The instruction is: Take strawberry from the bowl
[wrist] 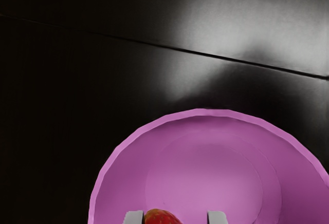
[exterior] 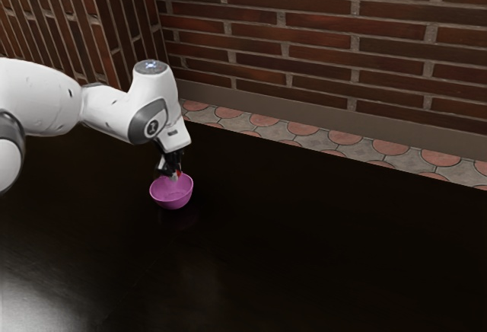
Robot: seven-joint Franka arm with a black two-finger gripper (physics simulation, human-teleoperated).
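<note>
In the exterior view, the gripper (exterior: 174, 175) points down over the pink bowl (exterior: 172, 200), at about rim height. The red strawberry (exterior: 179, 173) is up between its fingers, above the bowl's floor. In the wrist view, the fingertips of the gripper (wrist: 175, 218) stand partly apart at the lower edge, shut on the strawberry (wrist: 160, 218). Its rounded top lies against one fingertip, and its lower part is hidden. Behind them the bowl (wrist: 205, 170) shows its bare floor and curved wall.
The bowl stands on a dark, glossy table (exterior: 304, 248). A brick wall (exterior: 327, 35) rises beyond the table's far edge, with a strip of patterned tiles (exterior: 300, 129) in between. A thin dark seam crosses the tabletop (wrist: 77, 80) beside the bowl.
</note>
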